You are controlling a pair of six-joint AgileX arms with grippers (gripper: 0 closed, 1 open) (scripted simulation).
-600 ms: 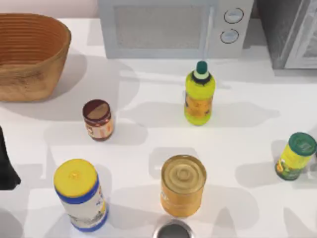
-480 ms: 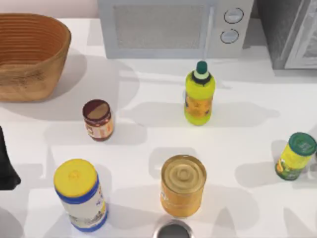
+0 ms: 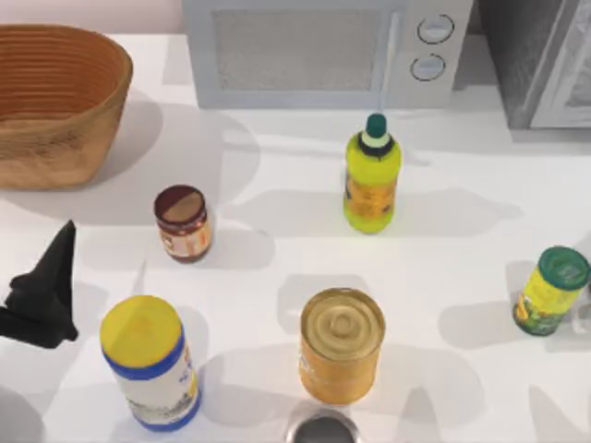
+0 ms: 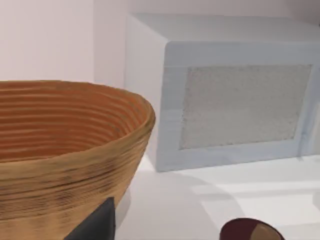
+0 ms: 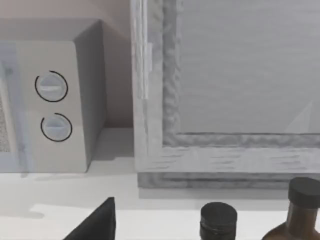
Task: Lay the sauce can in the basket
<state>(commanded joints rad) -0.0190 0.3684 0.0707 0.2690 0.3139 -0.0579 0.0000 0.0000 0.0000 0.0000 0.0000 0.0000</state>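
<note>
While the small dark red sauce can (image 3: pixel 183 223) is standing on the white table (image 3: pixel 277 277), the big woven tan basket (image 3: pixel 55 101) is sitting well apart at the far left. The left black end effector (image 3: pixel 42 295) is hovering near the can, holding nothing, and I cannot tell how open it is.

The basket (image 3: pixel 55 101) sits at the bench's (image 3: pixel 277 268) rear left; the sauce can (image 3: pixel 183 222) stands apart, right and forward of it.

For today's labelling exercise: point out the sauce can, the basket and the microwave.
sauce can (image 3: pixel 181 205): top view, maroon-brown lid.
basket (image 3: pixel 109 48): top view, right rim.
microwave (image 3: pixel 305 51): top view, door window.
</note>
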